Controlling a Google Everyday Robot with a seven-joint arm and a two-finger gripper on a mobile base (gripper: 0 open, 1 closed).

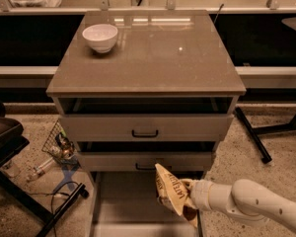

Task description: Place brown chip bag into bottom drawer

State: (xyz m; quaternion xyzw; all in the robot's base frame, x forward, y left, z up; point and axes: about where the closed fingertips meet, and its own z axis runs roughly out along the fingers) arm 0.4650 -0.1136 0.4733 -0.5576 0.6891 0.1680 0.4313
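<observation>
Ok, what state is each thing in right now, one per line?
Grey-tan bottom drawer tray: pulled open.
Crinkled yellow-and-brown foil chip bag: held aloft.
Gripper: jaws shut on bag, over bottom drawer's right side.
Top dark-handled drawer: closed.
Middle dark-handled drawer: closed.
Round white bowl: upright, on cabinet top.
</observation>
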